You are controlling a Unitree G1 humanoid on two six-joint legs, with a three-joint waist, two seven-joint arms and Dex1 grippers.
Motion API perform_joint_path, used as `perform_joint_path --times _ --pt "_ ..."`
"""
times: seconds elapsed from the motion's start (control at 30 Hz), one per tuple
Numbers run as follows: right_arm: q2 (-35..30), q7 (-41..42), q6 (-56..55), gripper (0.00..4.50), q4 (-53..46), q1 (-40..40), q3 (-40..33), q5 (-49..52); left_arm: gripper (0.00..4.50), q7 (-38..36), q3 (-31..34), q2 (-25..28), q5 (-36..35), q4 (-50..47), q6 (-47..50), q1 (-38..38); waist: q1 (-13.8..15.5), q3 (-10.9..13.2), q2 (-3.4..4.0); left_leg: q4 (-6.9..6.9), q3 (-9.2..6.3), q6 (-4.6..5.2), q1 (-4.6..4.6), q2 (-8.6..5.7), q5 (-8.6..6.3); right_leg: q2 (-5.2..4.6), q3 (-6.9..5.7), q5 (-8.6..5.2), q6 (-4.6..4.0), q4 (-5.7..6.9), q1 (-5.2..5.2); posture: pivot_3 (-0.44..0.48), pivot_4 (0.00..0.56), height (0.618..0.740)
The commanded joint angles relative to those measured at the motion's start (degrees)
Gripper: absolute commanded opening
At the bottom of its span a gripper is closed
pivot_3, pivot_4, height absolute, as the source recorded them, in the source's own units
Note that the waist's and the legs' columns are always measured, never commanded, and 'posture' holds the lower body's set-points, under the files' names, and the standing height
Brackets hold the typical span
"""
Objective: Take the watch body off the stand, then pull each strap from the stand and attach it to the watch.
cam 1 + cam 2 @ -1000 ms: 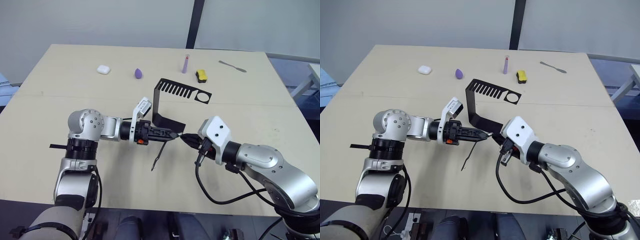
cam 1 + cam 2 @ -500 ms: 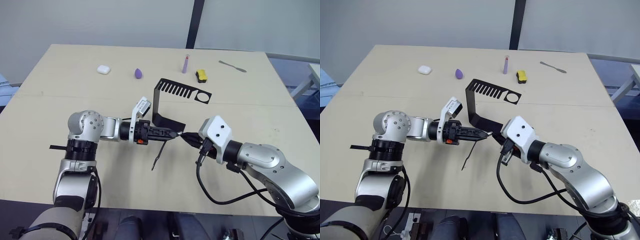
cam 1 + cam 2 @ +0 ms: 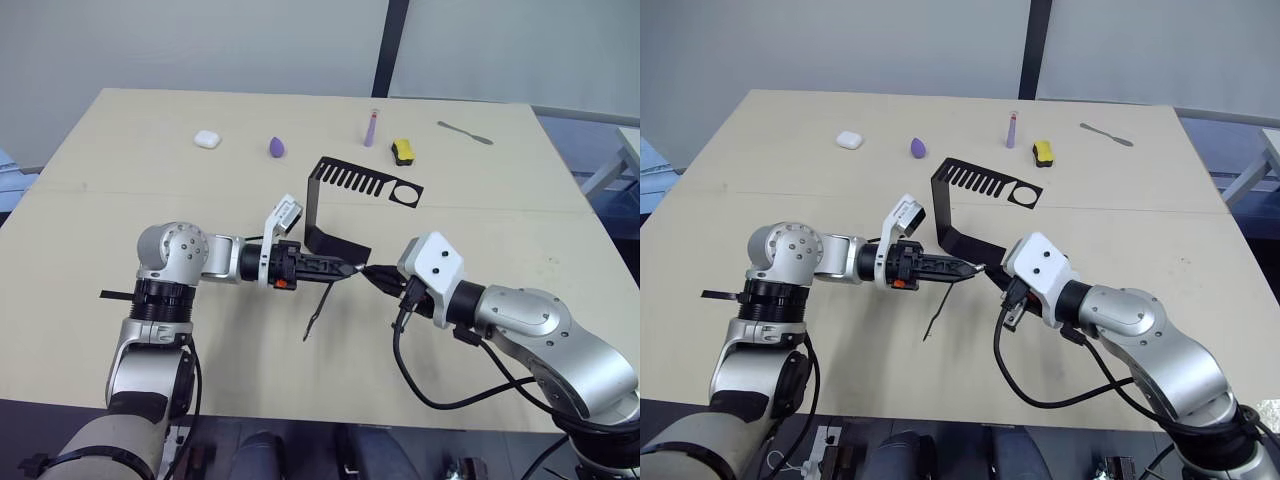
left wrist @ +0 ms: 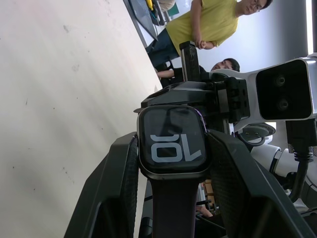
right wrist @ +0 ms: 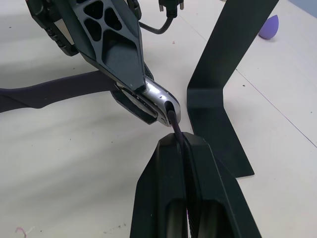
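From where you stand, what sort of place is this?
Probably a lab or test room: a plain beige table with scattered test items like the stand and a metal spatula, people watching nearby.

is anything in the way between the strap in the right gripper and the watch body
Nothing visible. The right gripper pinches the second strap, whose tip already meets the edge of the watch body held by the left gripper. The stand sits just behind, beside the joint, not across it.

Stand (image 3: 340,205) mid-counter (image 3: 120,200); just before its foot, watch body (image 4: 172,142) between left tool (image 3: 345,269) and right tool (image 3: 372,275); one strap (image 3: 320,309) hanging below.
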Motion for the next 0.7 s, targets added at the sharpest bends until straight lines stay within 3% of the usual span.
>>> perform_joint_path --times 0.03,0.27,0.4,0.47,0.57,0.7 --pt "-1.1 0.9 -1.4 1.00 -2.3 0.5 -2.4 -0.2 1.58 -2.7 -3.0 2.6 0.2 -4.6 -3.3 1.2 -0.1 0.0 0.00 -0.01 0.00 0.00 0.00 0.00 0.00 0.00 0.00 0.00 0.00 0.00 0.00 0.000 0.150 0.740" --pt "-8.1 14.3 -2.9 4.39 -5.0 8.7 -19.8 13.3 1.58 -13.3 -12.3 12.5 10.0 -19.7 -29.8 6.4 0.2 0.0 0.01 -0.05 0.00 -0.01 0.01 0.00 0.00 -0.01 0.00 0.00 0.00 -0.09 0.04 0.000 0.150 0.740" --pt "-10.6 20.1 -2.3 4.45 -4.8 12.6 -29.0 23.1 1.58 -17.2 -15.4 15.4 22.8 -23.3 -57.1 11.9 0.0 0.0 0.01 -0.15 0.00 0.01 0.17 0.00 -0.01 0.01 0.00 0.00 0.00 -0.23 0.22 0.000 0.150 0.740" --pt "-11.3 20.7 -2.1 4.45 -4.5 13.2 -31.1 26.7 1.58 -19.3 -17.1 16.3 31.0 -22.2 -77.3 15.1 0.0 0.0 0.01 -0.17 0.00 0.02 0.20 0.00 -0.02 0.02 0.00 0.00 0.00 -0.26 0.26 0.000 0.150 0.740" --pt "-11.9 20.2 -2.5 4.45 -3.9 12.7 -31.8 29.5 1.58 -19.4 -17.2 15.1 38.4 -17.8 -101.2 17.4 0.1 0.0 0.01 -0.16 -0.01 0.06 0.17 0.00 -0.04 0.02 0.01 0.02 0.01 -0.33 0.27 0.000 0.150 0.740" --pt "-12.4 19.4 -3.6 4.45 -3.4 11.8 -30.4 29.5 1.58 -14.9 -15.5 12.3 43.6 -11.0 -121.2 16.7 0.3 0.0 0.01 -0.12 -0.01 0.24 0.11 -0.01 -0.13 0.00 0.02 0.07 0.11 -0.46 0.31 0.000 0.150 0.740"
